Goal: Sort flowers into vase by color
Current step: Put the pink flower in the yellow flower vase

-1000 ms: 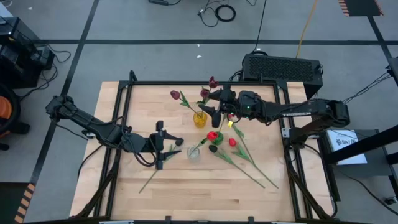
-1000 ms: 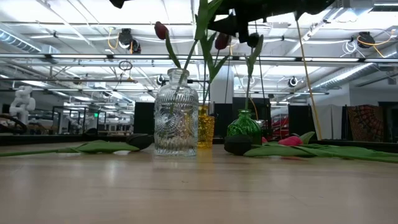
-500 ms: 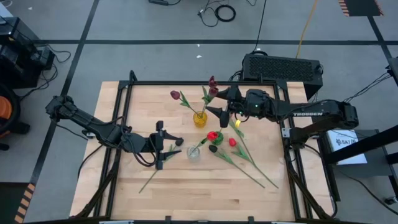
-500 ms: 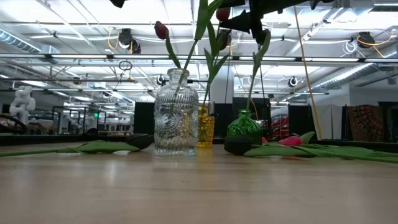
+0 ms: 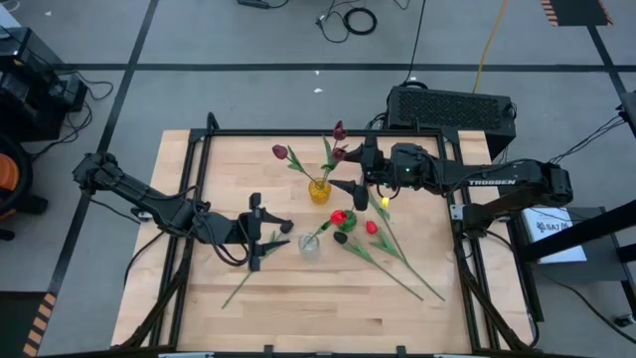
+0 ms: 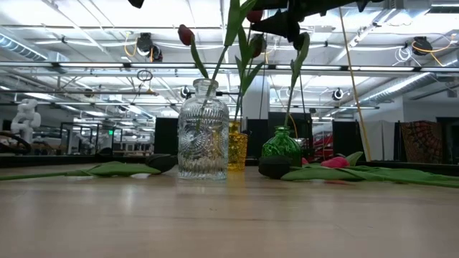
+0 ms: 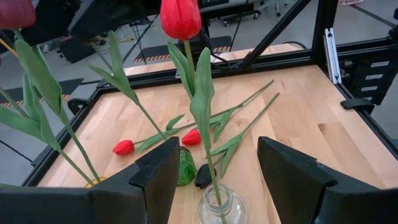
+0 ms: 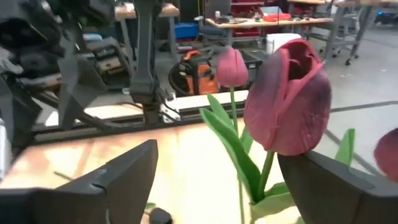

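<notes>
Three vases stand mid-table. The yellow vase [image 5: 319, 189] holds maroon tulips [image 5: 280, 152]. The clear vase [image 5: 309, 244] holds one red tulip [image 7: 180, 17]. The green vase [image 6: 281, 147] holds a leafy stem [image 6: 300, 57]. More tulips [image 5: 371, 228] lie flat on the wood to the right. My left gripper [image 5: 281, 235] is open, with the clear vase [image 7: 221, 208] just ahead of its fingers. My right gripper [image 5: 350, 168] hovers open above the vases, and a maroon tulip head [image 8: 286, 99] stands between its spread fingers.
Long stems [image 5: 407, 273] run across the table's right half toward the near edge. Another tulip [image 5: 243, 283] lies near and below my left gripper. A small dark object [image 5: 339, 238] sits beside the green vase. A black frame [image 5: 457, 214] borders the table.
My right gripper has drawn back a little toward the table's right edge, away from the yellow vase. The leafy stem in the green vase has swayed slightly to the right.
</notes>
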You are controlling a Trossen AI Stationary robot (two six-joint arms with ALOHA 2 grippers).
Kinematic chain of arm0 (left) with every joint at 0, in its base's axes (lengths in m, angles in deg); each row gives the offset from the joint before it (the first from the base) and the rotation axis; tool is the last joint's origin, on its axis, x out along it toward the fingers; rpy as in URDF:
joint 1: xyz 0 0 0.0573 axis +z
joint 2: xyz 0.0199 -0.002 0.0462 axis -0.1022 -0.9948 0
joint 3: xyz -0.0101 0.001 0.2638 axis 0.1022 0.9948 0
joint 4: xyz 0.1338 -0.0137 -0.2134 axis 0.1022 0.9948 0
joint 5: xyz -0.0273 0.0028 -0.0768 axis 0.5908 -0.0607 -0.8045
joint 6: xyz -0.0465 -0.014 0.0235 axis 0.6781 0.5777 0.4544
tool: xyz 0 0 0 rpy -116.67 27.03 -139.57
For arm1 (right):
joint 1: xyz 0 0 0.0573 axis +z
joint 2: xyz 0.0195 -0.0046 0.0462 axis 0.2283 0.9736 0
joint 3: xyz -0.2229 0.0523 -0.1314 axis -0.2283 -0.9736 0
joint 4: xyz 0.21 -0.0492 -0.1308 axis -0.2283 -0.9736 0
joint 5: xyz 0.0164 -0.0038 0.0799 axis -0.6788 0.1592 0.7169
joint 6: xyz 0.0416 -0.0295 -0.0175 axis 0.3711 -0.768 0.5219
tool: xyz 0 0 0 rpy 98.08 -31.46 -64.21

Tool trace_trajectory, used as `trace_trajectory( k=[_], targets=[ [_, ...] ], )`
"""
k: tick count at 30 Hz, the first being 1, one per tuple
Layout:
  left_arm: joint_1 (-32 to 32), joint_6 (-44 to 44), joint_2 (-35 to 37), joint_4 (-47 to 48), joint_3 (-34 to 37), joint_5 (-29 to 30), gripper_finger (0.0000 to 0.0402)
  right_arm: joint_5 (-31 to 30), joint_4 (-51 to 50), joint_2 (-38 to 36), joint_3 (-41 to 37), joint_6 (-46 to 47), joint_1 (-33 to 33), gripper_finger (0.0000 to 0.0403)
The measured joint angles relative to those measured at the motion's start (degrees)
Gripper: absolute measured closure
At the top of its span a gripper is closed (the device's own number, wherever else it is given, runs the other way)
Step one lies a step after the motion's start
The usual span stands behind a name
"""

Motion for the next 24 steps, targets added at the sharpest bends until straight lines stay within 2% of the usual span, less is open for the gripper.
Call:
trace_trajectory(
  k=[7, 17, 21, 24],
  targets=[
    [0.0, -0.03, 0.01, -0.02, 0.0, 0.0, 0.0178, -7.39, -0.42, 0.02, 0.0, -6.77, 0.57, 0.0121],
    [0.0, -0.02, 0.0, -0.02, 0.0, 0.01, 0.0178, -7.06, 0.19, 0.02, 0.09, -15.26, 1.52, 0.0187],
    [-0.01, 0.0, 0.0, 0.0, 0.0, 0.02, 0.0178, -3.62, -0.03, 0.04, 0.09, -15.97, 1.86, 0.0189],
    [-0.01, -0.02, 0.0, 0.0, 0.0, 0.01, 0.0178, -2.17, -0.29, 0.04, 0.09, -16.74, 2.0, 0.0172]
  ],
)
